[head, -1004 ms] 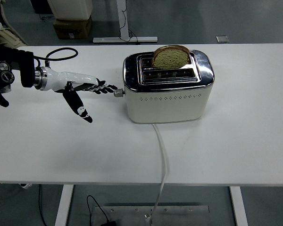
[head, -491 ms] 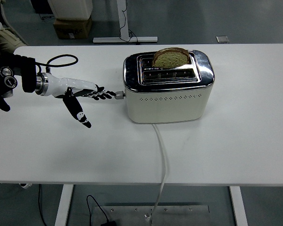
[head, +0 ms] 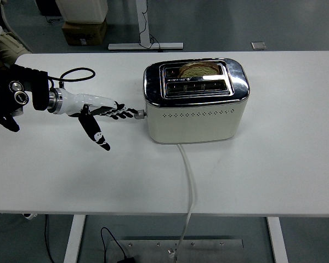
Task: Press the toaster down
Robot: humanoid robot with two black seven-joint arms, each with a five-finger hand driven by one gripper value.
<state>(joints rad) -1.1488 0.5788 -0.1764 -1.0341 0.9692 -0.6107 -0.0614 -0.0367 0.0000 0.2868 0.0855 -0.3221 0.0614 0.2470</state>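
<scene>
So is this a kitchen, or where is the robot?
Probably not a kitchen, more likely a lab or workshop. The toaster sits alone on a plain white table, its cord hangs over the near edge toward the bare grey floor, and a cardboard box sits behind.

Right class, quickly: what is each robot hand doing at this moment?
Left hand: open, fingers stretched out onto the toaster lever, holding nothing.
Right hand: not in view.

Left arm enters from left edge, black forearm, white wrist. Left robot hand (head: pixel 101 116) stretched flat, fingers (head: pixel 120 113) extended straight rightward, close together; thumb (head: pixel 96 133) splayed down and forward. Holds nothing.
</scene>
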